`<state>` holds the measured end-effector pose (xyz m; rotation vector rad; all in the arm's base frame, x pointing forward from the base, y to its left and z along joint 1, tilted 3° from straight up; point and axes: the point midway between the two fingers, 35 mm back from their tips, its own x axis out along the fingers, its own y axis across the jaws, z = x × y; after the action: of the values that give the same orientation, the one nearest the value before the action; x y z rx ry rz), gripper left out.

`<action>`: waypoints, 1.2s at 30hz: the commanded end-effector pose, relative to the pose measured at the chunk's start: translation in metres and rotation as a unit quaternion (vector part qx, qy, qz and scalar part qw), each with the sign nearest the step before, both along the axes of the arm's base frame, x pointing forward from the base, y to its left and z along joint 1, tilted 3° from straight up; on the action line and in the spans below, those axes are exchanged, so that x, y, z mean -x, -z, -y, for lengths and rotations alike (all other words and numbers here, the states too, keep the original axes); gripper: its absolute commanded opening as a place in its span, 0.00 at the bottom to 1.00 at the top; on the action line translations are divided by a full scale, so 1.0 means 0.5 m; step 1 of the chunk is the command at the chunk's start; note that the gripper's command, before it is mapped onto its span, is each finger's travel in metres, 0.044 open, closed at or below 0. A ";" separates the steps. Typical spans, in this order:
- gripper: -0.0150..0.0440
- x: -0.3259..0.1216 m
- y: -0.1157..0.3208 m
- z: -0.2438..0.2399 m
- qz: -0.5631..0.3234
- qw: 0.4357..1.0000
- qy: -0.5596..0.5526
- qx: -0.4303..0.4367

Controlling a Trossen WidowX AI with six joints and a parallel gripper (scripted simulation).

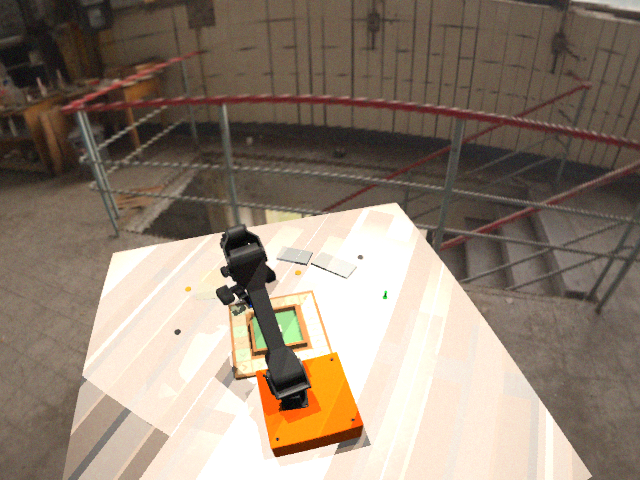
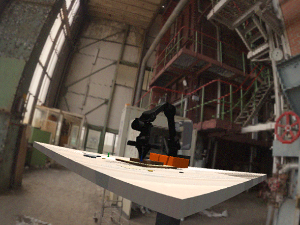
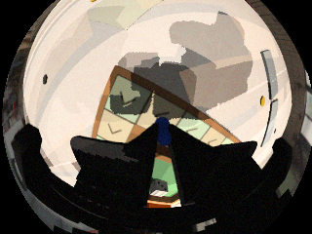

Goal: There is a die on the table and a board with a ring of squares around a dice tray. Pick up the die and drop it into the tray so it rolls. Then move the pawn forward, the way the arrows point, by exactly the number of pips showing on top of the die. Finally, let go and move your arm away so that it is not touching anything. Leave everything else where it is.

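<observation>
My gripper (image 2: 141,156) (image 3: 163,128) is shut on the blue pawn (image 3: 163,128) (image 2: 141,158), which is upright and low at the board's far row of squares. In the top view the arm mostly hides it. I cannot tell if its foot touches the board (image 1: 321,321) (image 3: 103,110). Arrows mark the squares; the corner square is beside the pawn, to the left in the wrist view. The die (image 3: 158,187) (image 1: 280,328) lies in the green-floored dice tray (image 1: 303,325) (image 3: 163,171), seen between the fingers in the wrist view. Its top pips are too small to count.
The orange base block (image 1: 330,403) (image 2: 168,160) adjoins the board. Two grey plates (image 1: 294,255) (image 1: 334,265) lie beyond it. A small green piece (image 1: 385,295) (image 2: 108,154) stands to the right. Yellow discs (image 1: 298,272) (image 1: 188,288) and dark discs (image 1: 360,256) (image 1: 177,331) lie around.
</observation>
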<state>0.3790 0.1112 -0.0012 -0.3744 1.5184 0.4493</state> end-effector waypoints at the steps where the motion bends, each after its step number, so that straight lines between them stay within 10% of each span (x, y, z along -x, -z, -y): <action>1: 0.25 -0.001 0.008 -0.002 0.001 1.000 0.002 -0.002; 10: 0.25 0.000 0.035 -0.004 0.001 1.000 0.002 -0.002; 27: 1.00 -0.001 -0.074 0.003 0.001 1.000 0.002 -0.002; 36: 1.00 0.084 -0.153 0.059 -0.003 0.999 0.049 -0.001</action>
<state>0.3617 0.0995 0.0494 -0.3487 1.5353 0.4240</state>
